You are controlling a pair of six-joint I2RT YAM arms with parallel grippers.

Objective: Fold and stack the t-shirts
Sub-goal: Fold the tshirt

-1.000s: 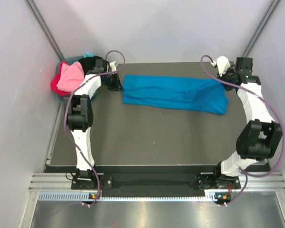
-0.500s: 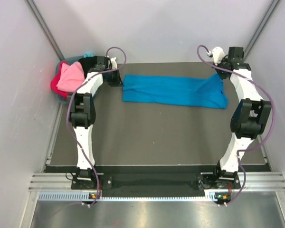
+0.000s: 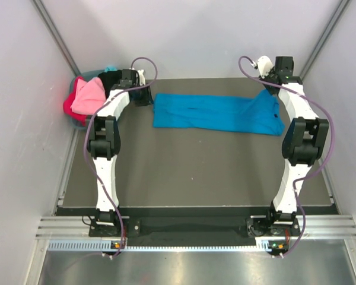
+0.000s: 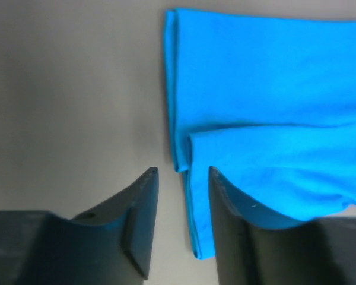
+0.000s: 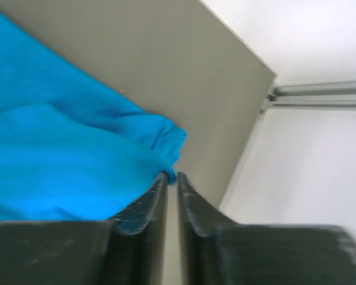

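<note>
Progress early: blue t-shirt (image 3: 213,113) lies as long folded strip at far side of table (image 3: 190,172); crosswise folds left. Fingers of right gripper (image 5: 171,176) nearly together, pinching its raised right end. Fingers of left gripper (image 4: 181,172) spread over left hem. Other t-shirts (image 3: 89,95) heaped unfolded in basket (image 3: 111,68).

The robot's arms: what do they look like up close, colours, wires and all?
The left arm and the right arm look alike: white tube-like links joined by chunky black joint housings. A thin purple cable loops loosely along each one. The left gripper and the right gripper each have two dark, flat fingers that taper to narrow tips. I can't make out any markings.
</note>
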